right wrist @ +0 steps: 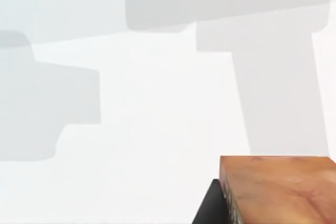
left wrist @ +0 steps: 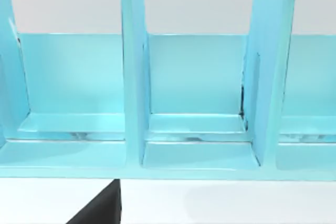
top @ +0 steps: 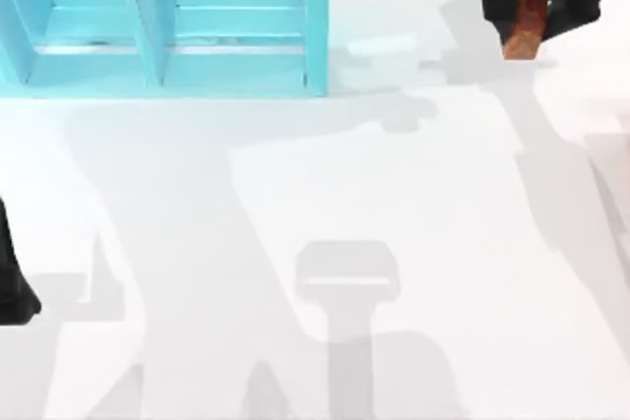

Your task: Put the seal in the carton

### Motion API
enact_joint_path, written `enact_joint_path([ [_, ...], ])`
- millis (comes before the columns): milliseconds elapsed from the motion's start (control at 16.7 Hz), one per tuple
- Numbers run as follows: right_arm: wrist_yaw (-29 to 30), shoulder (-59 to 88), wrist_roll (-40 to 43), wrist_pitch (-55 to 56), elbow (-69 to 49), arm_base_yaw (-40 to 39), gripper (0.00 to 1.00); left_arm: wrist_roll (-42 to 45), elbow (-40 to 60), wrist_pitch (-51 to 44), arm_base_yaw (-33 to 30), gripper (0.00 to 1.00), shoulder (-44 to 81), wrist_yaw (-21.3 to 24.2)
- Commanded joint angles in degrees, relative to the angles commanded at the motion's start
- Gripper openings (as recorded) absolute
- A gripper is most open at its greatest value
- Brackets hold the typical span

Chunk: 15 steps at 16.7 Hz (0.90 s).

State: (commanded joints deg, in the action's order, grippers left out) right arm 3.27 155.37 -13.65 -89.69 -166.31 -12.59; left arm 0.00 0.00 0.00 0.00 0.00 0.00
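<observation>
Top view is showing one seal my right gripper is gripping, long axis upright, near the bench's far right corner; one carton far left.

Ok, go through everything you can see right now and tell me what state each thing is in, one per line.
seal: held in the right gripper, lifted near the table's far right.
right gripper: shut on the seal, to the right of the carton.
carton: upright at the far left, its visible compartments empty.
left gripper: parked at the table's left edge.
table: white, crossed by arm shadows.
</observation>
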Motion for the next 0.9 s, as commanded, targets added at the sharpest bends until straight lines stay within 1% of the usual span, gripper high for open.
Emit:
enact_joint_path([
  [240, -0.35, -1.83, 1.35, 1.04, 1.65, 1.33, 0.00, 0.00, 0.00, 0.00, 0.00, 1.00, 0.00, 0.00],
  [420, -1.27, -7.45, 5.68, 3.72, 8.31, 5.66, 0.00, 0.00, 0.00, 0.00, 0.00, 1.00, 0.00, 0.00],
  [600, -2.49, -15.79, 11.14, 7.02, 20.30, 11.14, 0.00, 0.00, 0.00, 0.00, 0.00, 1.00, 0.00, 0.00],
  [900, -4.70, -32.44, 21.58, 13.01, 46.93, 21.65, 0.00, 0.00, 0.00, 0.00, 0.00, 1.00, 0.00, 0.00],
])
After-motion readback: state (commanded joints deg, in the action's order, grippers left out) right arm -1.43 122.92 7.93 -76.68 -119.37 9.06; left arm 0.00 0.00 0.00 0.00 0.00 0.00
